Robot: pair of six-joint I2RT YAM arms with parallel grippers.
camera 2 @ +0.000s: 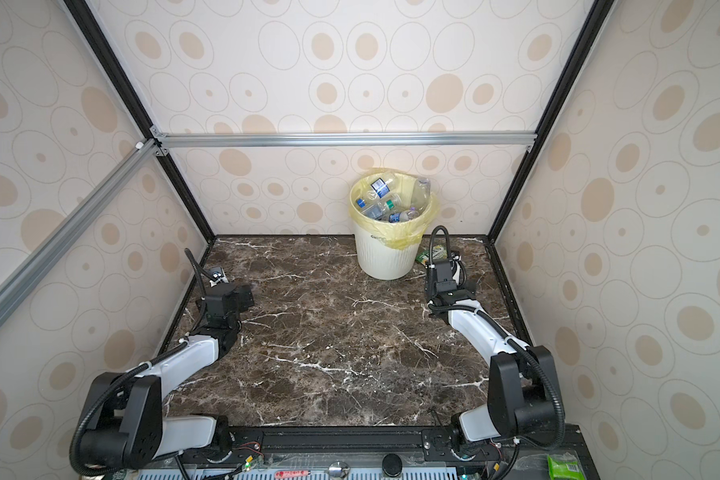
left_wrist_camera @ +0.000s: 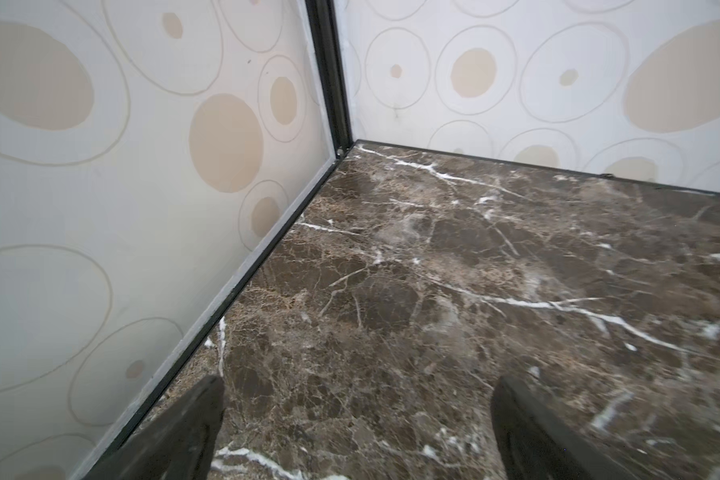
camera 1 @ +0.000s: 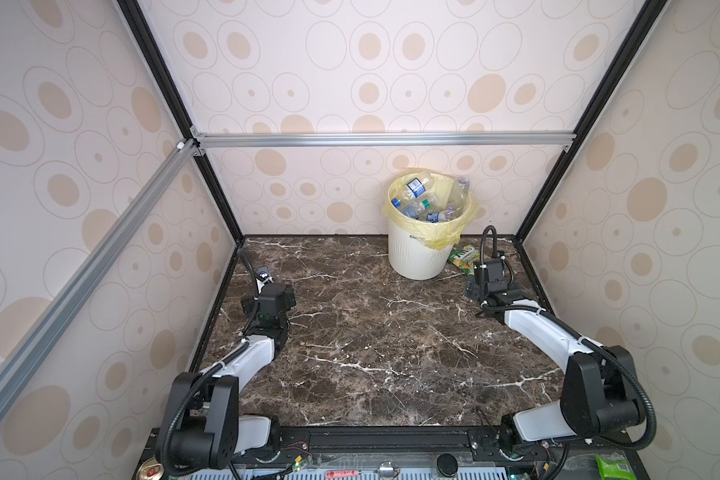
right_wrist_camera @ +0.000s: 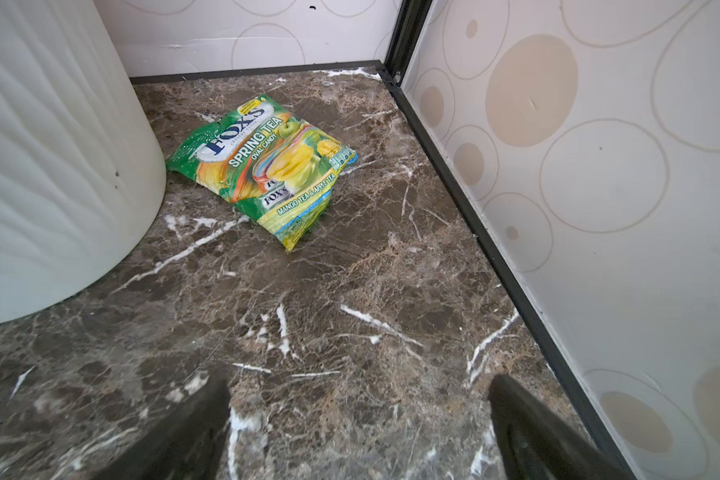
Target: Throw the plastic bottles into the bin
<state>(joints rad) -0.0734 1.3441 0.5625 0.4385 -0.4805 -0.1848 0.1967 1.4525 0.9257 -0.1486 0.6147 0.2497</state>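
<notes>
The bin (camera 1: 418, 259) (camera 2: 383, 264), white and ribbed with a pale yellow bag, stands at the back of the marble table. Several plastic bottles (camera 1: 427, 201) (camera 2: 391, 203), clear with blue labels, lie piled inside it. No bottle shows on the table. My left gripper (camera 1: 267, 291) (camera 2: 225, 291) (left_wrist_camera: 360, 384) hangs open and empty near the left wall, facing the back left corner. My right gripper (camera 1: 490, 284) (camera 2: 449, 282) (right_wrist_camera: 360, 384) is open and empty to the right of the bin (right_wrist_camera: 59, 166).
A green-yellow candy packet (right_wrist_camera: 262, 166) (camera 1: 462, 259) (camera 2: 431, 253) lies flat between the bin and the right wall, ahead of my right gripper. A metal can (camera 1: 152, 471) and a green packet (camera 1: 612, 465) (camera 2: 564, 465) sit on the front ledge. Patterned walls close three sides.
</notes>
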